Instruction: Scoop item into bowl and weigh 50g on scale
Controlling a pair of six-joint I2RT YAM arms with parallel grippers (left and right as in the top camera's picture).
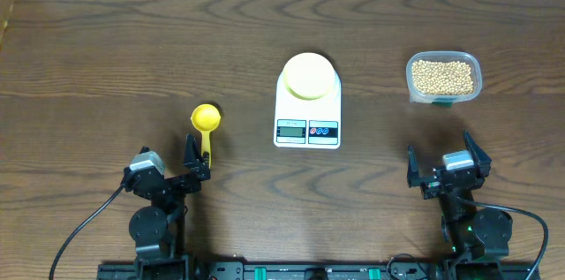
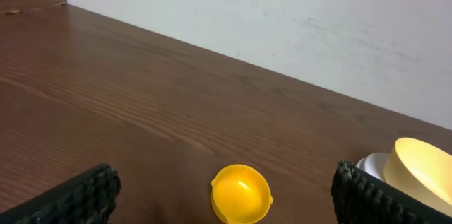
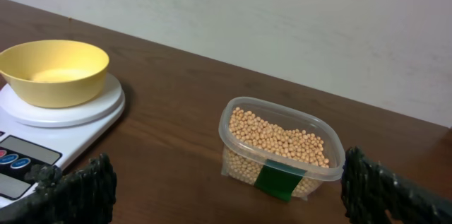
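**Surface**: dark brown wood grain, with a pale wall behind its far edge.

**Scale**: white, flat, a rounded rectangle, lying at the middle of the surface. Its grey display and three coloured buttons face the robot. The reading is too small to make out.

**Bowl**: pale yellow, round, upright. It sits on the round platform of the scale, at the scale's far end. The right wrist view shows its inside bare.

**Beans**: small, round, tan. All lie in a clear, open-topped tub to the right of the scale, well apart from it. The tub stands upright and has a green label on its near wall.

**Scoop**: bright yellow, lying on the surface to the left of the scale. Its cup points toward the far edge and its handle toward the robot.

**Left gripper**: front left, jaws spread wide and holding nothing. Its black ribbed pads stand in the lower corners of the left wrist view, with the scoop's cup on the surface between them. From overhead the end of the handle lies right at the jaws; contact cannot be told.

**Right gripper**: front right, jaws spread wide with nothing between them. It sits nearer the robot than the tub and apart from it. The right wrist view shows the tub ahead, between the two pads.

**Cables**: black, trailing from both grippers toward the near edge.
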